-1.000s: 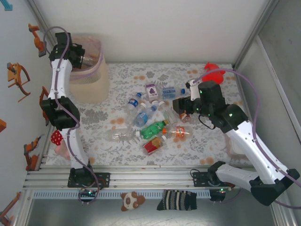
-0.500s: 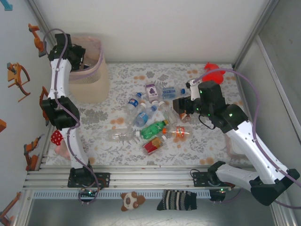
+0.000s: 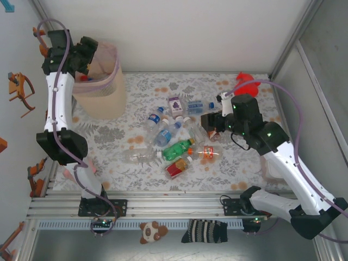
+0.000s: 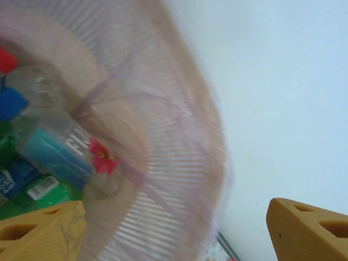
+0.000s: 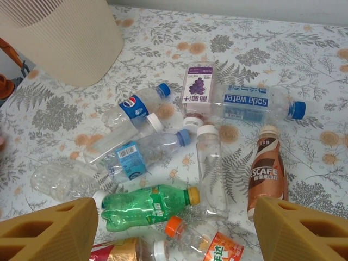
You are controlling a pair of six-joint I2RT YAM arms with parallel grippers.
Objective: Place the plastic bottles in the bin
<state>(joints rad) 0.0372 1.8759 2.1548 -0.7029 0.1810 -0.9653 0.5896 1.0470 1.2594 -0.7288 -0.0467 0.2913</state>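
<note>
Ten-odd plastic bottles (image 3: 176,142) lie loose at 9 o'clock of the right gripper (image 5: 176,231), the nearer arm, partly open and empty | clear white-capped bottle (image 5: 211,171) dead ahead, axis 12–6 | left gripper (image 4: 176,231) gaping, empty, over the bin (image 3: 103,98) at 10 o'clock | labels: Pepsi bottle (image 5: 130,109), "soda water" bottle (image 5: 253,103), "…SCAFE" bottle (image 5: 267,174)

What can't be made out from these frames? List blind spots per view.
- Bottles inside the tall beige ribbed bin: top view, the left gripper partly covers its mouth; left wrist view is motion-blurred and cut off at the left edge, so no count.
- Red-labelled bottle: right wrist view, cut by the bottom edge and a yellow finger.
- Brown-labelled coffee bottle: top view, partly under the right gripper.
- Bottle label text: top view, too small.
</note>
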